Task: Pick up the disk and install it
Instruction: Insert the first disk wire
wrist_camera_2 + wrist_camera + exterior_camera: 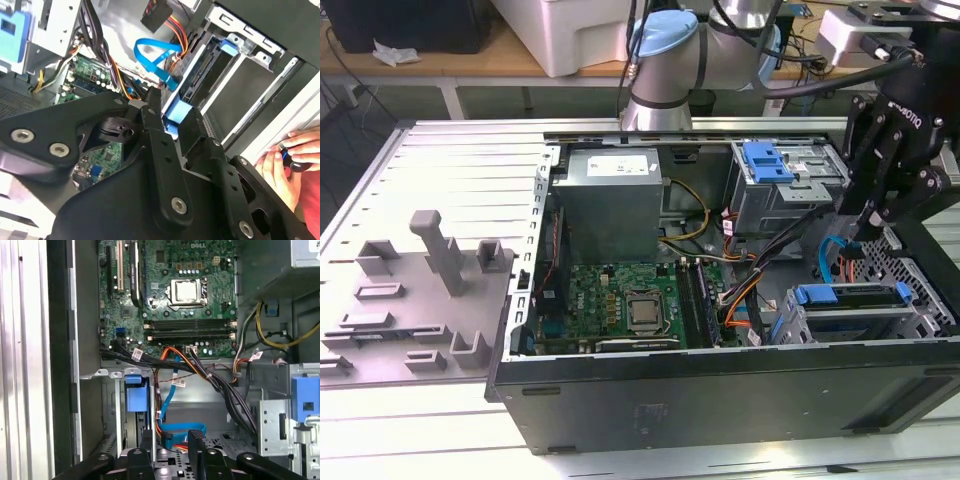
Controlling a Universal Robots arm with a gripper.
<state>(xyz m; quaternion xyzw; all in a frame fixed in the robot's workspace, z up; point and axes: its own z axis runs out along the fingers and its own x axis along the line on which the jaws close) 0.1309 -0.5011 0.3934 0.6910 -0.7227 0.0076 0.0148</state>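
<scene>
The disk (pixel 850 297) sits seated in the lower drive cage, at the exterior view's right inside the open computer case, with its blue carrier frame showing along the top edge. In the second wrist view the disk (pixel 200 75) stands edge-on in its bay, and its blue end tab (pixel 136 395) appears in the first wrist view. My black gripper (pixel 863 232) hangs just above that cage. Its fingers (pixel 147 442) are partly closed with nothing gripped between them. The gripper (pixel 171 437) points into the case beside the disk, and in the second wrist view the gripper (pixel 172 112) frames the blue tab.
A blue plastic bracket (pixel 767 160) tops the upper grey drive cage. A blue data cable (pixel 182 432) and orange-black wires (pixel 745 290) loop near the gripper. Motherboard (pixel 625 305) and power supply (pixel 610 195) fill the case. A person's hand (pixel 292 160) rests outside the case wall. Grey fixtures (pixel 440 260) stand at the left.
</scene>
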